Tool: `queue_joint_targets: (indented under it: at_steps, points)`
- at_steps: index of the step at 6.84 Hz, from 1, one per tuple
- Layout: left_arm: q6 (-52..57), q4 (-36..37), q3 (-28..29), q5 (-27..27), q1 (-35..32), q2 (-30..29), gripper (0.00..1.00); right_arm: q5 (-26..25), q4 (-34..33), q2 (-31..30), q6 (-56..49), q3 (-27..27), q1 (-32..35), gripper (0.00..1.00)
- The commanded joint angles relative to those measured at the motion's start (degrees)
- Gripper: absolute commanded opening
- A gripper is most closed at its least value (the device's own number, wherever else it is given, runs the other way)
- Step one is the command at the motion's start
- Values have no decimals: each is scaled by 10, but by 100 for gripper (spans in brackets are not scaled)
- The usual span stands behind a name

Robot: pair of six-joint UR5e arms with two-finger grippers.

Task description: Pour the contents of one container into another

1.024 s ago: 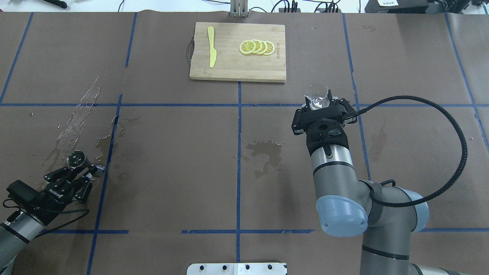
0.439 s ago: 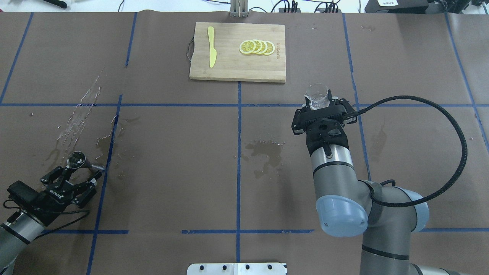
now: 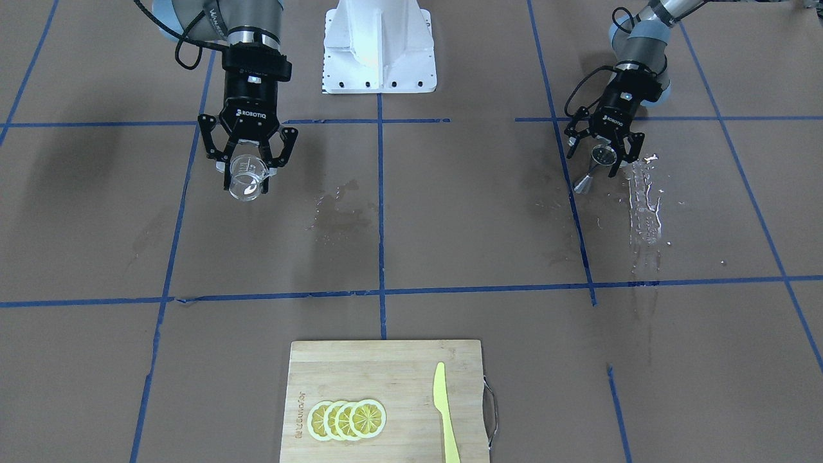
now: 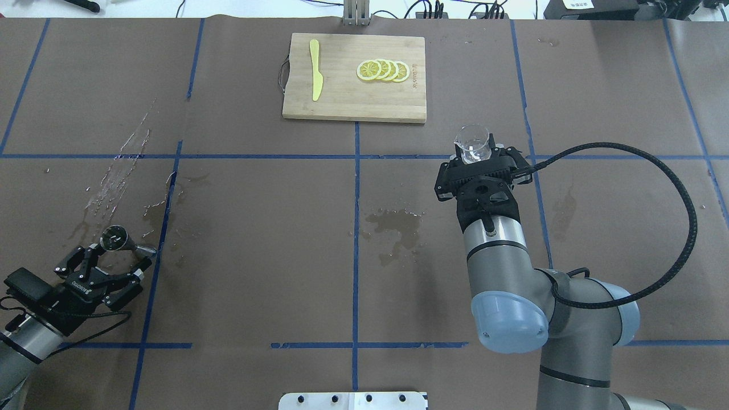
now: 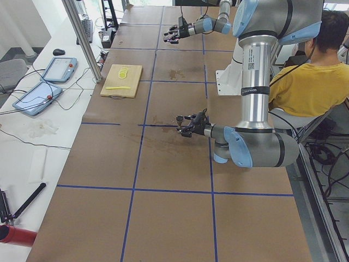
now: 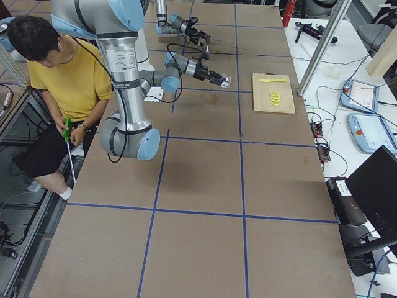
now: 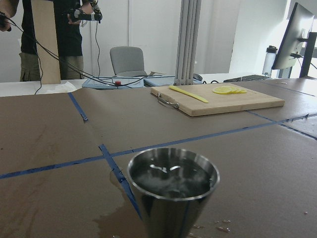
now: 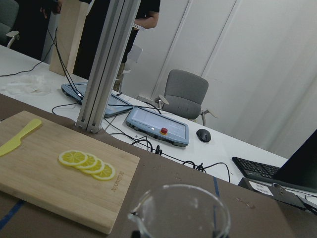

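Left wrist-mounted view: the steel jigger stands upright on the brown worktop, dead ahead of the lens, with clear liquid in its upper cone.

From overhead, the left claw lies low at the near left corner of the worktop. Its fingers are spread wide and grip nothing. The jigger stands between the fingertips, seemingly touching neither, its long axis vertical and square to the claw's near-level reach. The left arm is by far the nearer to it, so a clean exit would likely run straight back along the claw's own line, or a finger could clip the narrow waist.

Well apart, past a dark wet patch at mid-worktop, the right claw is clamped on the clear glass cup. The cup is mouth up at the end of a level wrist, and it hangs above the surface. No liquid can be made out in it, so the pour looks complete.

At the far edge sits a wooden cutting board with lemon slices and a yellow knife.
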Motion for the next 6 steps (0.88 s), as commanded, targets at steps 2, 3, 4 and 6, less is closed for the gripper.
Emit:
queue_joint_targets:
  at_steps: [2, 3, 4, 6]
  points:
    - [1, -20, -37, 37, -2, 9, 100, 1, 0, 1, -1, 0, 0, 0]
    - [1, -20, -45, 49, -2, 7, 100, 1, 0, 1, -1, 0, 0, 0]
    - [2, -20, -53, 53, -4, 9, 100, 1, 0, 1, -1, 0, 0, 0]
    - [57, -37, -99, 45, -6, 11, 100, 1, 0, 2, -1, 0, 0, 0]
